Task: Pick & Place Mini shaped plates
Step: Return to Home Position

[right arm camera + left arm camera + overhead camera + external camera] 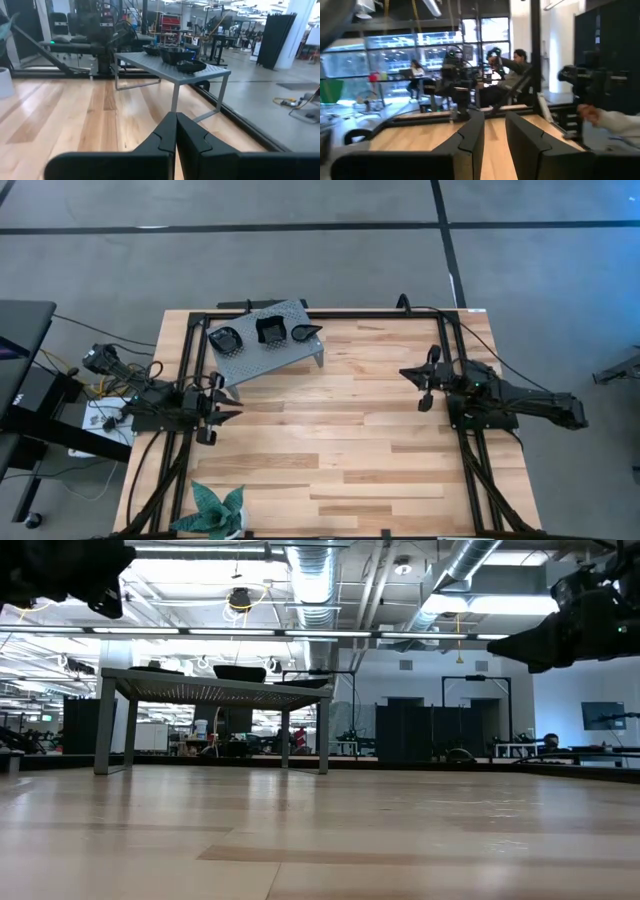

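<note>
1. Plate position: the mini shaped plates [271,330] stand in three stacks side by side on the grey perforated stand [290,352], at the upper left of the high view. No plate shows on the bare tabletop [350,440].
2. Gripper state: the left gripper [495,116] has its fingers parted with nothing between them. It sits at the tabletop's left side, just beside the stand's nearest corner. The right gripper [175,116] is clenched on nothing and sits at the right side, well apart from the stand.
3. Hazard, stand strike: the left arm is the closer one. Judged from this spacing, a swing toward the stand could knock a leg or the deck edge and shake the stacks. Glossy plates would probably slide. The teardrop stack, nearest the stand's right edge, looks most exposed.
4. Hazard, snagging: loose cables [110,370] lie beside the left arm's base, so a wide retreat could catch them.
5. Hazard, plant: the plant [218,510] stands at the near left corner, on the left arm's side. A low sweep there could tip it.
6. Edges: a black frame rail [380,314] borders the tabletop, so keep each gripper inside it.
7. Open room: the middle of the tabletop between the arms is bare wood and offers the safest path.
8. Bystanders: a person's sleeve [615,120] shows beyond the tabletop in the left wrist view.
</note>
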Controlling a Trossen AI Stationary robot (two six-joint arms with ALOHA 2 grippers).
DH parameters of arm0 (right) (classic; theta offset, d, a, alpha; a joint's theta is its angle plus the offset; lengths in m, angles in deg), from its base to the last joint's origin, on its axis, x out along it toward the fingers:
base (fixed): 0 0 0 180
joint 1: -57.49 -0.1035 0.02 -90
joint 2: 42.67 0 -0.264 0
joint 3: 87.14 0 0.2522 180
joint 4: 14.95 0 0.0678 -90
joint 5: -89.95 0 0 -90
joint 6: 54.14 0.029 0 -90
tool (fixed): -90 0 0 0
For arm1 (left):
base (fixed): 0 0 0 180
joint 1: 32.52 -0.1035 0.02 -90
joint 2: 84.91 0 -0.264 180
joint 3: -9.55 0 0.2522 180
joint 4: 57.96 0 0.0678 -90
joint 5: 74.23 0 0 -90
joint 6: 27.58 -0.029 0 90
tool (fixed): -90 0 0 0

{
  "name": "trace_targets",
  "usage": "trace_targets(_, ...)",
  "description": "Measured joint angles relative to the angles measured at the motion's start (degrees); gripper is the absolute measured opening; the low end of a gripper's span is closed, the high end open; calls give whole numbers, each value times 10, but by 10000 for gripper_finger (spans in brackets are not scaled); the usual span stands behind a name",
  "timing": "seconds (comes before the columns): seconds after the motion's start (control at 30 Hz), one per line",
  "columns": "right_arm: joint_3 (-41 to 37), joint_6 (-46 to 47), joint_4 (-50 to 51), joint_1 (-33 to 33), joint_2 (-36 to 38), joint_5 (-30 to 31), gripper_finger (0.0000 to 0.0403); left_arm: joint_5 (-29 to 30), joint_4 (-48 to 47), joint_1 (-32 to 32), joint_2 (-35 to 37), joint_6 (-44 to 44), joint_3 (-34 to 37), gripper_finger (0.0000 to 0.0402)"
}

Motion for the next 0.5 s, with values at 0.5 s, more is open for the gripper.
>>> trace_targets(0.5, 0, -55, -2, 0, 0, 0, 1, -35, 0, 0, -8, 33, 0, 81)
